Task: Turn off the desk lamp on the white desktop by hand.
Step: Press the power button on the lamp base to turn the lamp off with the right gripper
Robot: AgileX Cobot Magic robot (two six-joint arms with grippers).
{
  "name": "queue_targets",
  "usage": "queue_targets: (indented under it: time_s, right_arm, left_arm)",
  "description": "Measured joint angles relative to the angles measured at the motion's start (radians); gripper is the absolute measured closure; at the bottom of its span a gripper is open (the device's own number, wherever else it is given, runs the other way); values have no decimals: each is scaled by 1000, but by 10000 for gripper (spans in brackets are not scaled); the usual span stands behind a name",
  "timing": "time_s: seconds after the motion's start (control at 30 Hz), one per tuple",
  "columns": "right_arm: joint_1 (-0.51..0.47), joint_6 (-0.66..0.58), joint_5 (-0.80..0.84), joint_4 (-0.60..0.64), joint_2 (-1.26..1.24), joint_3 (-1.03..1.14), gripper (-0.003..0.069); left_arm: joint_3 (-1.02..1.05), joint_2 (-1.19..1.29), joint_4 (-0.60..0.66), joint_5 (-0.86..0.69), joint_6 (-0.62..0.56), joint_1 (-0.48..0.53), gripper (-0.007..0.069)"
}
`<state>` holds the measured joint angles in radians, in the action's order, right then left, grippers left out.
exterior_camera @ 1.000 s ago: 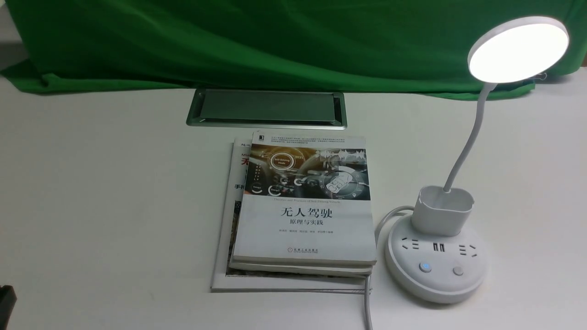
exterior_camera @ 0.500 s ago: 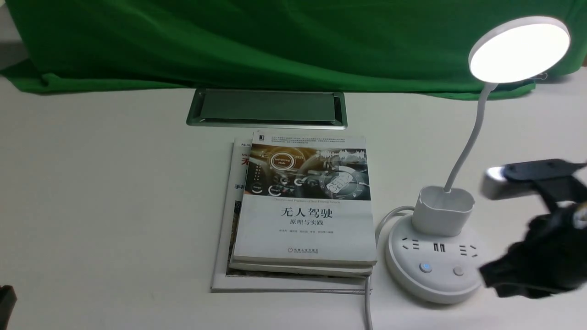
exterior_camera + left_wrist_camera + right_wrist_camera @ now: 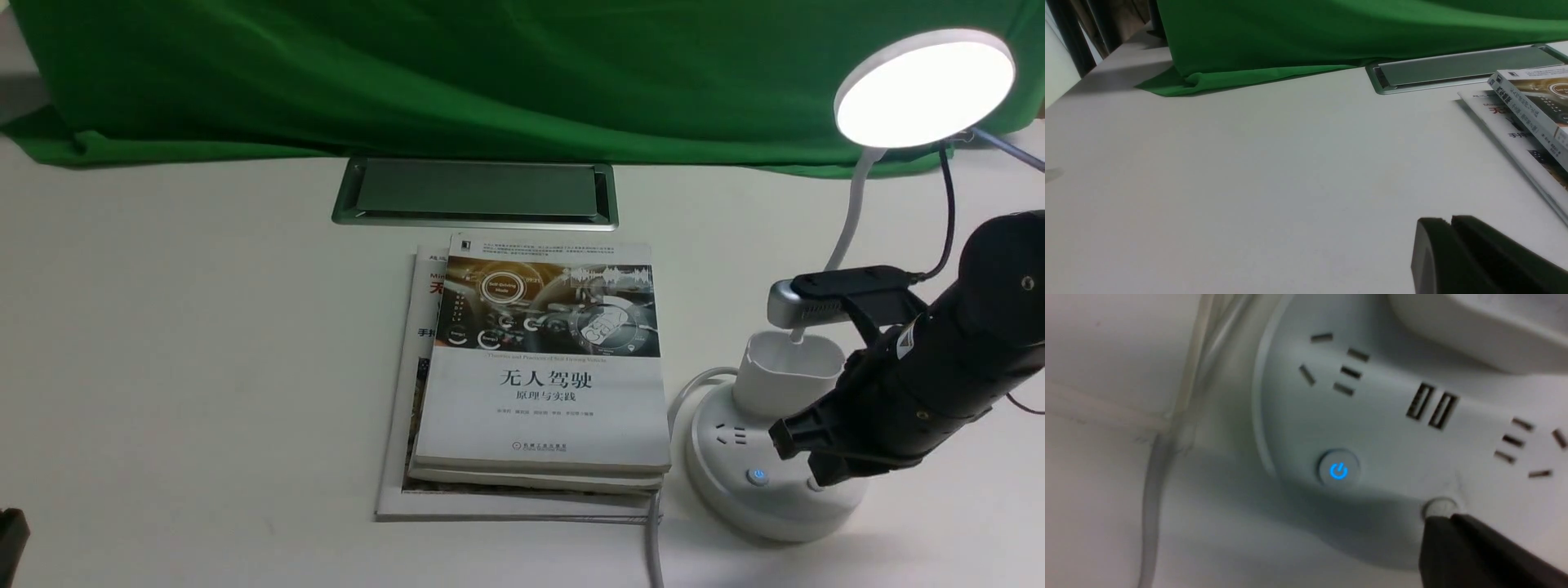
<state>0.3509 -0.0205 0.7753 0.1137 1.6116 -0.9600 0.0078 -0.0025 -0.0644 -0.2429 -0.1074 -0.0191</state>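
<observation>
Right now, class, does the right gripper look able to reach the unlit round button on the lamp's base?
Probably yes. The right gripper, jaws together, has its tip at the edge of the unlit button, with nothing between them. The desk lamp is lit, so no press has taken effect yet.

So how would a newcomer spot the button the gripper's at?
Find the lit desk lamp on the white desktop's right side; its round base carries two buttons. It's the plain unlit button at the right gripper's tip, not the blue-glowing power button.
</observation>
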Motion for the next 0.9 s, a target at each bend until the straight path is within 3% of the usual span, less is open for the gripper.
queue_targets:
  time_s: [0.9]
  right_arm:
    - [-5, 0, -36, -3, 17, -10, 624]
  left_arm:
    - [0, 0, 0, 0, 0, 0, 605]
